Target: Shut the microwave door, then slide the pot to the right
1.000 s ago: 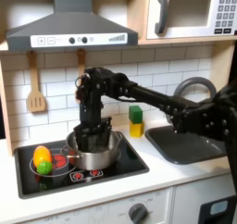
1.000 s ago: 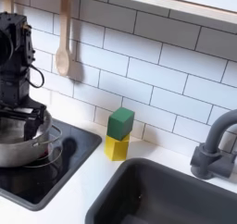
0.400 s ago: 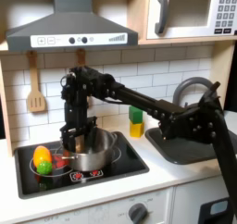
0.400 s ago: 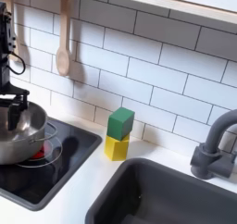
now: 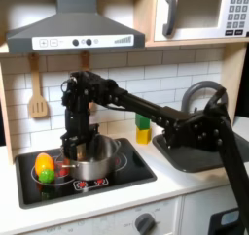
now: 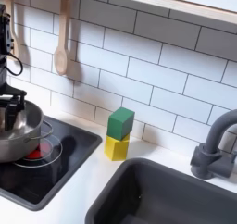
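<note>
First exterior view: our gripper [image 5: 76, 147] is reaching into the pot [image 5: 97, 159] near the stove's [image 5: 126, 173] left edge; its jaws are open.

pot [image 6: 20, 140] on stove [image 6: 65, 158], blocks [image 6: 118, 135], sink [image 6: 167, 195]

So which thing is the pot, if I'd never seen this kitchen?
Find the black stovetop under the grey hood. The pot sits on it beneath the gripper: wide, shallow, shiny steel, unlike the yellow-and-green toy food beside it.
</note>
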`<action>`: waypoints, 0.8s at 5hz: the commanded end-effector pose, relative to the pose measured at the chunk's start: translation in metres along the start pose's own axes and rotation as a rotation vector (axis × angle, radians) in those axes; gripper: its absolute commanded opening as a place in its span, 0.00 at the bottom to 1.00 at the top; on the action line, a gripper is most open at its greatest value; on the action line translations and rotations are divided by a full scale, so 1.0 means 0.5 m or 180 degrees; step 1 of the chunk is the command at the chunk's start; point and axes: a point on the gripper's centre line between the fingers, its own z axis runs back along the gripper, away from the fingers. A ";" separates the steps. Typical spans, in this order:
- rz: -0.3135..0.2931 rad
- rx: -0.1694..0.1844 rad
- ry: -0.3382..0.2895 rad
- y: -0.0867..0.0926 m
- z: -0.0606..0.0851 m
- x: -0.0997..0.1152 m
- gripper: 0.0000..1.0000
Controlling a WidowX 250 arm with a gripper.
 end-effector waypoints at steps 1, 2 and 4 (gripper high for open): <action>0.0025 0.0038 -0.0043 0.011 0.009 0.008 1.00; 0.0082 0.0038 -0.0069 0.014 0.012 0.013 1.00; 0.0107 0.0026 -0.0047 0.013 0.007 0.009 1.00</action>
